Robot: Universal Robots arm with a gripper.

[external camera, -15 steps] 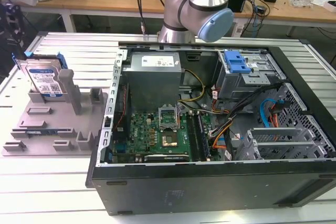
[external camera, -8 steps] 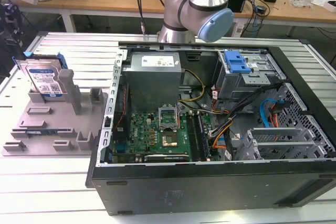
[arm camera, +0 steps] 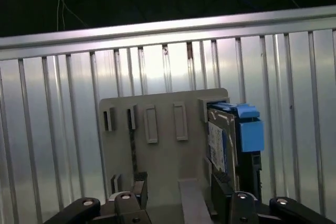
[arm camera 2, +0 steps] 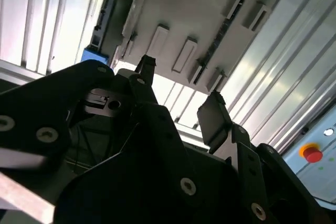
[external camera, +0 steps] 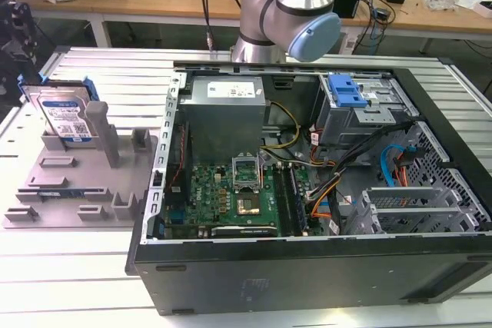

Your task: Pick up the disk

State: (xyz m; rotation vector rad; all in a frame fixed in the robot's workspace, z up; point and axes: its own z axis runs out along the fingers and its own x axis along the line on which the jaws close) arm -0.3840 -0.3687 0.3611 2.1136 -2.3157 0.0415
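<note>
Exterior view: disk (external camera: 65, 117) stands on edge in grey fixture plate (external camera: 73, 191), ten o'clock from computer case (external camera: 307, 282). Gripper (arm camera 2: 179, 86) jaws wide, empty, apart from disk. Approach step, I judge; grasp calls for straddling its faces squarely.

The disk (arm camera: 224, 141) is being held up on its edge by the grey plate (arm camera: 163, 161), which is being carried by the metal table (arm camera: 52, 129).
</note>
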